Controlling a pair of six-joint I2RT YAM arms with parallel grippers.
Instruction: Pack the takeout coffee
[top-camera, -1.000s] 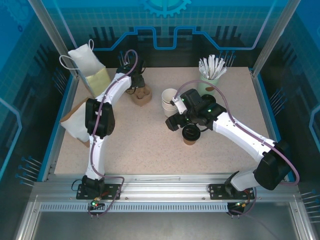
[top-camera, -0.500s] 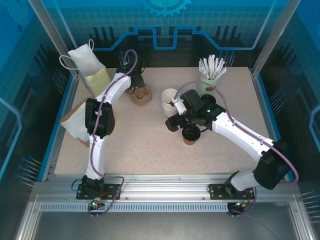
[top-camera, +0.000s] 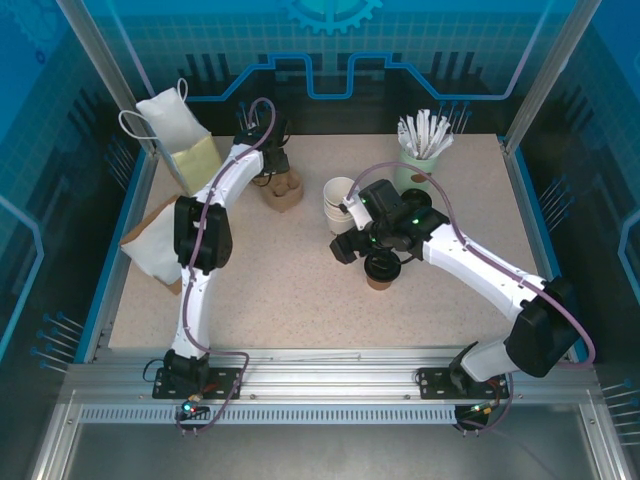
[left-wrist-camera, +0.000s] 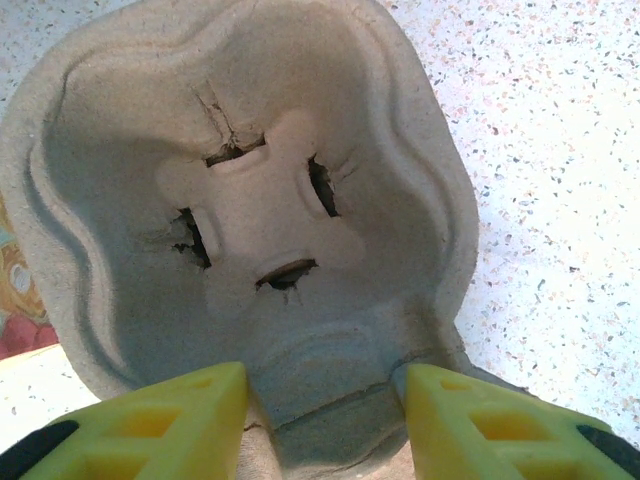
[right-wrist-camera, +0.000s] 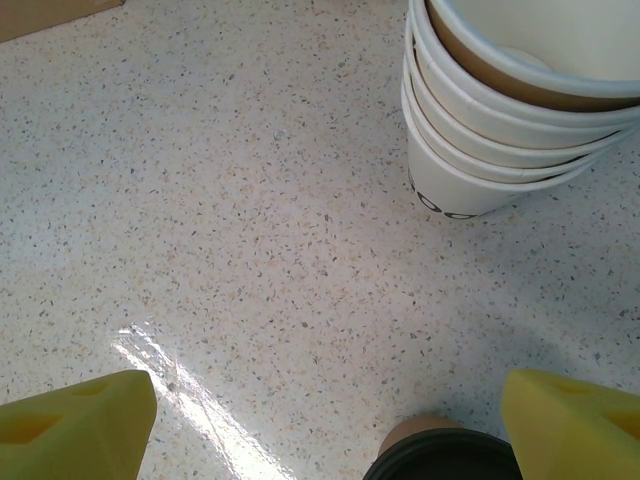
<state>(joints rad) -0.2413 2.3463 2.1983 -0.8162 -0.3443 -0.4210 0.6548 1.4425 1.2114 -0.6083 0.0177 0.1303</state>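
Right wrist: we see empty nested cups (right-wrist-camera: 480, 150); takeout coffee (right-wrist-camera: 445, 460) between wide-spread right gripper (right-wrist-camera: 325, 405); left gripper (left-wrist-camera: 320, 390) pinches empty carrier (left-wrist-camera: 250, 200).

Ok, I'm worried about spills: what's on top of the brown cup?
A round black lid sits on the brown cup, low between the fingertips of the open right gripper in the right wrist view. It covers the opening, so whatever is inside cannot be seen.

White arms (top-camera: 470, 262), black joints (top-camera: 200, 235), seemingly purple cables (top-camera: 455, 215), yellow finger pads (left-wrist-camera: 150, 420).
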